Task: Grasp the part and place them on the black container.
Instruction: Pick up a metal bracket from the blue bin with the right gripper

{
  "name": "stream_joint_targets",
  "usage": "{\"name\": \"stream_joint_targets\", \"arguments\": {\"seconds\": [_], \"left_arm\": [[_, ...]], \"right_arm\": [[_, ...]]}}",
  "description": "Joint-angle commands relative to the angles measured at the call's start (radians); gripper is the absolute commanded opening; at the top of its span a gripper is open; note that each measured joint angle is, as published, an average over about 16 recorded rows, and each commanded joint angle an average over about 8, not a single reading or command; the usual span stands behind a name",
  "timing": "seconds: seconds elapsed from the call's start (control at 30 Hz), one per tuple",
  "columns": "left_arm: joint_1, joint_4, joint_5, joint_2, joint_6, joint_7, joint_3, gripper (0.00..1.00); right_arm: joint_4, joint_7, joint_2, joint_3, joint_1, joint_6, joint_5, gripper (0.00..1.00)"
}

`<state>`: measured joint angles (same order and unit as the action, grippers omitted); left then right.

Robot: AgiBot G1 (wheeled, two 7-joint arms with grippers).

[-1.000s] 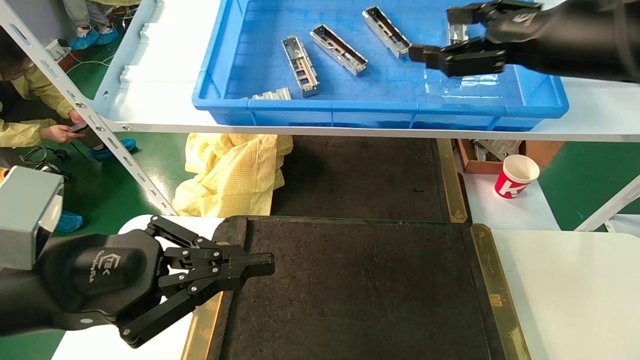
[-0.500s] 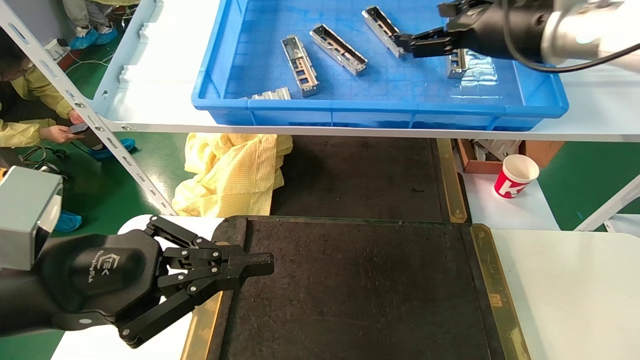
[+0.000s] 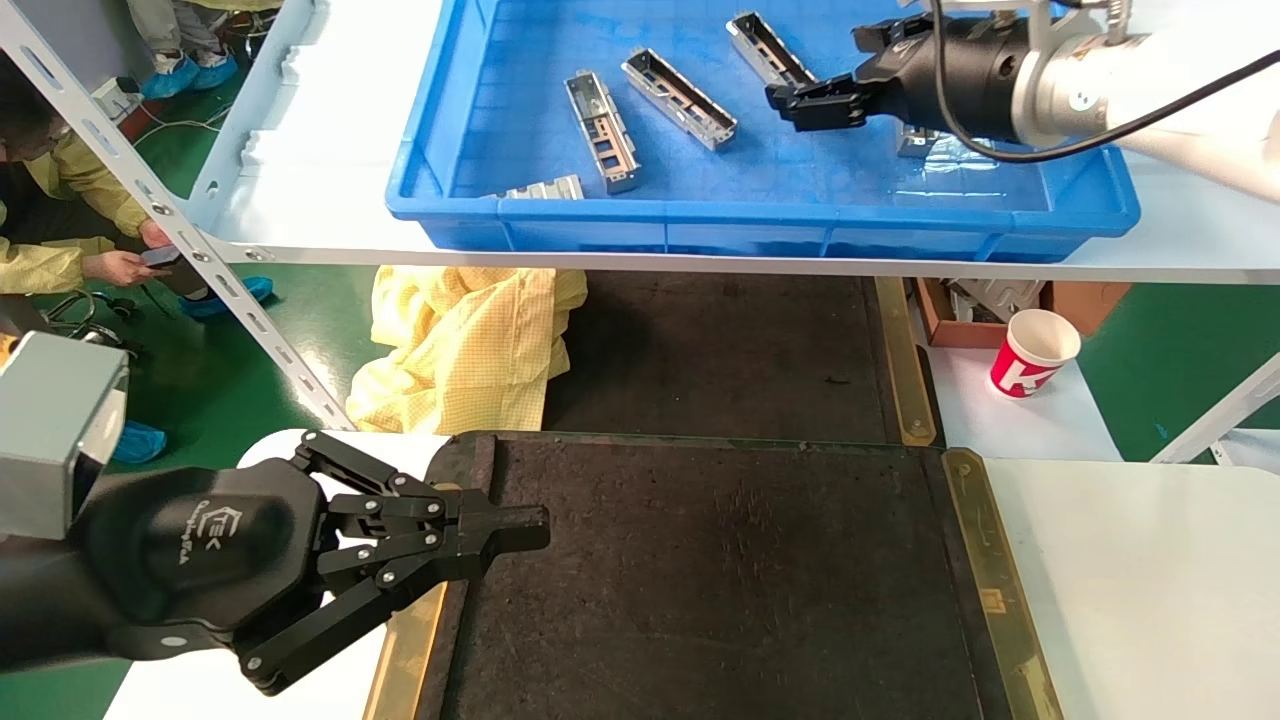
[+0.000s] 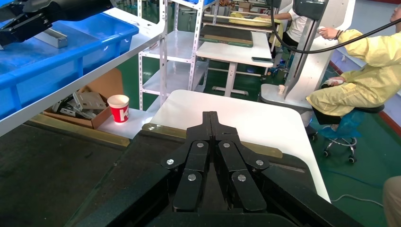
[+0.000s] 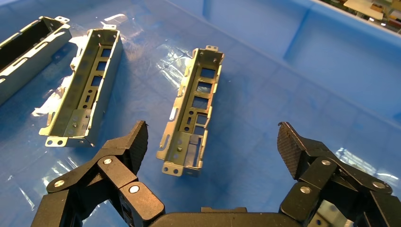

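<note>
the big flat black felt-like container (image 3: 720,580) with brass side strips is bare, my left gripper (image 3: 500,530) parked at its edge, fingers together. in the blue plastic bin (image 3: 600,215), my right gripper (image 5: 213,146) has swung in from the right over the last second; its fingers now stand apart over one silver-grey channel-shaped metal part (image 5: 191,111), not touching. i judge a grasp is next.

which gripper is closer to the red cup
Right. The left gripper sits shut over the black tray's near-left edge, level with the cup. The right gripper is open over the blue bin on the shelf above.
</note>
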<state>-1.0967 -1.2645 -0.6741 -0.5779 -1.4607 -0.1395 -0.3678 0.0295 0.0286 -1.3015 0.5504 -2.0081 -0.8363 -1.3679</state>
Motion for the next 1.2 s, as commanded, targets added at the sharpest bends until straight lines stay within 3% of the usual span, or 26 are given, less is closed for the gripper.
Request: {"name": "stream_joint_targets", "arguments": {"seconds": [0.03, 0.13, 0.17, 0.4, 0.43, 1.2], "left_arm": [[0.0, 0.0, 0.0, 0.0, 0.0, 0.0, 0.0, 0.0], [0.0, 0.0, 0.0, 0.0, 0.0, 0.0, 0.0, 0.01], [0.0, 0.0, 0.0, 0.0, 0.0, 0.0, 0.0, 0.06], [0.0, 0.0, 0.0, 0.0, 0.0, 0.0, 0.0, 0.9], [0.0, 0.0, 0.0, 0.0, 0.0, 0.0, 0.0, 0.98], [0.0, 0.0, 0.0, 0.0, 0.0, 0.0, 0.0, 1.0]], "right_arm": [[-0.008, 0.004, -0.01, -0.001, 0.002, 0.011, 0.001, 0.0], [-0.011, 0.008, -0.017, -0.005, 0.007, 0.018, 0.007, 0.0], [-0.011, 0.009, -0.019, -0.006, 0.009, 0.02, 0.009, 0.0], [-0.011, 0.015, -0.026, -0.02, 0.023, 0.037, 0.029, 0.0], [-0.011, 0.016, -0.027, -0.022, 0.024, 0.039, 0.032, 0.0], [0.001, 0.02, -0.039, -0.034, 0.045, 0.055, 0.055, 0.0]]}}
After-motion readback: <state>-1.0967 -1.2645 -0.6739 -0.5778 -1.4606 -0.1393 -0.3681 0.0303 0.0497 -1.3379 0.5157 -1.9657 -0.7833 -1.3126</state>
